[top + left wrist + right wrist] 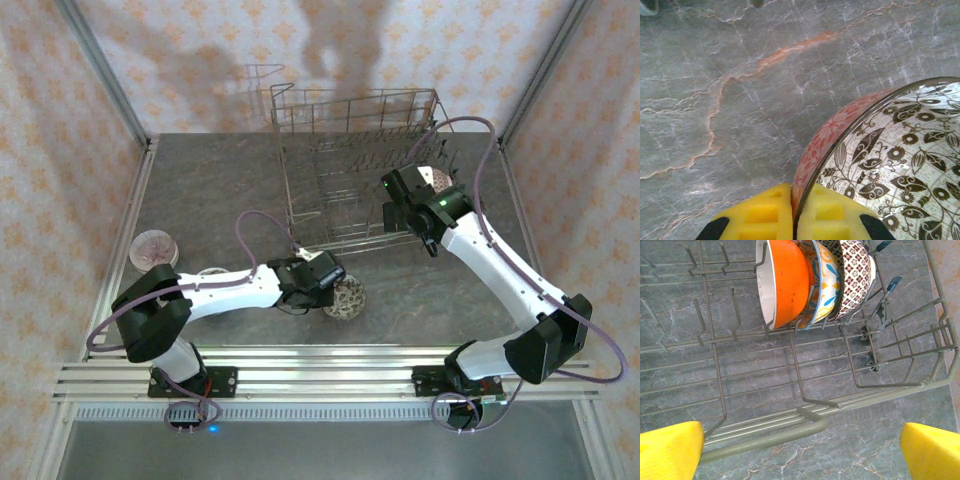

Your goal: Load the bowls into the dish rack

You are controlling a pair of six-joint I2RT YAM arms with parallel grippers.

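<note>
From above, the left gripper (330, 285) is clenched on the rim of a round ceramic bowl with a brown leaf pattern inside (346, 298). It sits near the middle of the grey marbled table (200, 190), just short of the near rail of the large grey wire dish rack (350, 190), which fills the table's far right part. The rack lies beyond this bowl and slightly to its right, so the left arm is the one placed to carry it. The right gripper (430, 243) hangs over the rack's near right corner. A pinkish round bowl (153, 250) waits by the table's left edge, well apart from the rack. In the left wrist view, the yellow finger pads (760, 217) pinch the leaf-patterned bowl (900, 165) through its wall, one on the red floral outside and one inside; I cannot tell whether it is clear of the table. In the right wrist view, the right gripper (800, 455) is released, its fingers wide apart above the rack's near rail. An orange bowl (785, 282), a blue-and-yellow patterned bowl (824, 287) and a brown-checked bowl (856, 272) stand on edge together between the tines. The tines left of the orange bowl stand free. I judge that the roomiest landing, provided the held bowl clears the near rail and is turned on edge.
</note>
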